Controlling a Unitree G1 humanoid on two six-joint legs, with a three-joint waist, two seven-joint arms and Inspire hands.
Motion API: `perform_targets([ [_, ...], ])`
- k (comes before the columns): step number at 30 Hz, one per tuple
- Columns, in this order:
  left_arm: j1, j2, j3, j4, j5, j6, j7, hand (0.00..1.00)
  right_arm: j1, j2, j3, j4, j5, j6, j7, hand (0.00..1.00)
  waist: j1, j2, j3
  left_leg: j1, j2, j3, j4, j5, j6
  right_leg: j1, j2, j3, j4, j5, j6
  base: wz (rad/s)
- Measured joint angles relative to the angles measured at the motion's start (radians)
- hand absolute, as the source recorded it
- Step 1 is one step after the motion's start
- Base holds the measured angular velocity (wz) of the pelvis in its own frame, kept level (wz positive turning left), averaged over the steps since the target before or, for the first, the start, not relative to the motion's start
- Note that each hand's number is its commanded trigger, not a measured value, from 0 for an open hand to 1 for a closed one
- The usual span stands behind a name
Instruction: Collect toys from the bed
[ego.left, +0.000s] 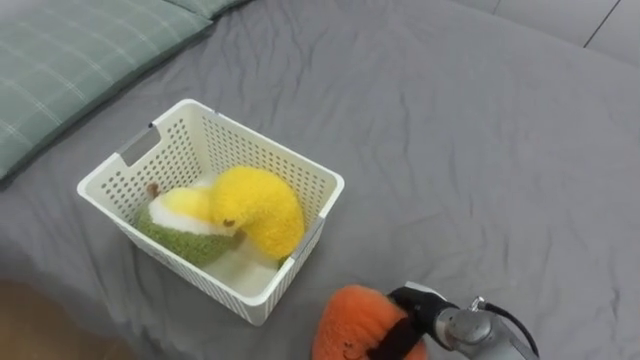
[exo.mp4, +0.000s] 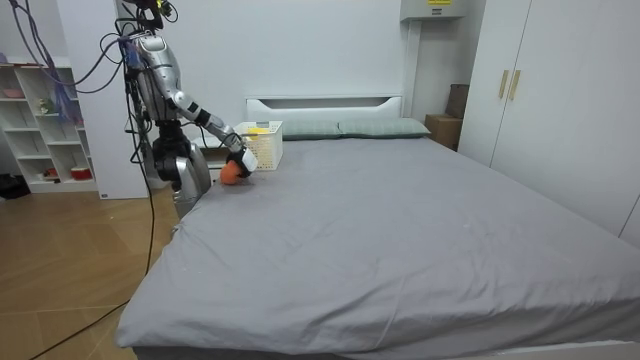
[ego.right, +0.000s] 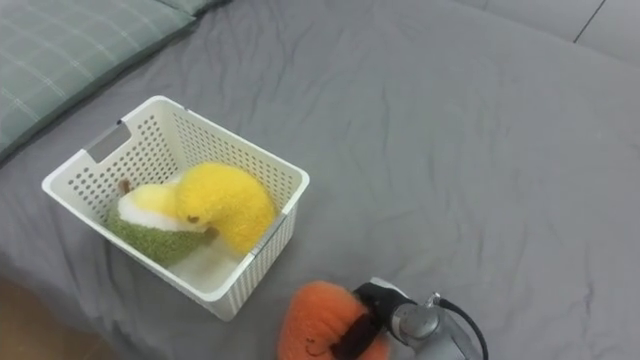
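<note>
Two plush toys lie in the white basket (ego.left: 180, 265): a yellow toy (ego.left: 262, 208) against its right wall and a green-and-white toy (ego.left: 185, 225) to the left of that. Your orange toy (ego.left: 355, 320) is outside the basket, just off its near right corner, on or just over the grey bed (ego.left: 480, 150). Your right hand (ego.left: 412, 318) grasps it. The dark fingers curl round the side facing away from the basket, so the toy's bulk lies between fingers and basket.

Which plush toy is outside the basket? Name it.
The round orange plush toy in the right robot hand; the yellow plush toy and green one lie in the white perforated basket.
</note>
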Motion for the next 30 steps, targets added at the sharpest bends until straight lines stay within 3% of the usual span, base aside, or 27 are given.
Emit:
perform_targets([
  [3,0.012,-0.001,0.001,-0.022,0.0,-0.004,0.004,0.0,-0.001,0.0,-0.002,-0.006,0.002,-0.001,-0.001,1.0,0.001,-0.008,-0.005,0.007,0.001,0.01,-0.001,0.0,0.0,0.002,0.001,0.017,0.0,0.0,0.0,-0.1],
  [8,0.009,0.001,0.025,-0.023,0.022,-0.009,0.004,0.0,-0.002,-0.009,-0.05,-0.137,0.003,-0.002,0.002,1.0,-0.026,-0.013,-0.006,0.019,0.0,0.012,-0.001,0.0,0.001,0.019,0.0,0.017,0.0,0.0,0.0,-0.02],
  [11,-0.006,0.004,0.04,-0.023,0.021,-0.01,0.004,0.0,-0.003,-0.034,-0.084,-0.23,0.01,-0.006,-0.002,1.0,-0.036,-0.009,-0.002,0.031,0.0,0.011,0.0,-0.002,0.002,0.031,-0.001,0.02,0.0,0.0,0.0,0.0],
  [12,-0.011,0.007,0.041,-0.02,0.029,-0.013,0.003,0.0,-0.003,-0.045,-0.094,-0.277,0.001,-0.006,-0.002,1.0,-0.039,-0.014,-0.0054,0.032,-0.001,0.009,-0.001,-0.002,0.002,0.032,-0.001,0.02,0.0,-0.001,0.0,0.0],
  [15,-0.012,0.007,0.043,-0.019,0.03,-0.014,-0.002,0.0,-0.005,-0.063,-0.14,-0.408,0.0,-0.009,-0.013,1.0,-0.056,-0.009,-0.004,0.034,-0.005,0.008,-0.001,-0.001,0.003,0.035,-0.003,0.019,-0.001,-0.001,-0.001,0.0],
  [21,-0.013,0.006,0.059,-0.049,0.03,-0.014,-0.02,0.0,-0.018,-0.079,-0.206,-0.519,0.013,-0.013,-0.057,1.0,-0.062,-0.004,-0.003,0.045,-0.009,0.009,-0.002,-0.003,0.007,0.04,-0.007,0.02,0.0,-0.002,0.001,-0.01],
  [30,-0.021,0.011,0.064,-0.063,0.049,-0.027,-0.021,0.0,-0.137,-0.085,-0.208,-0.564,0.008,-0.013,-0.057,1.0,-0.06,-0.007,-0.0062,0.042,-0.009,0.007,-0.005,-0.003,0.007,0.04,-0.007,0.019,0.001,-0.002,0.001,0.0],
])
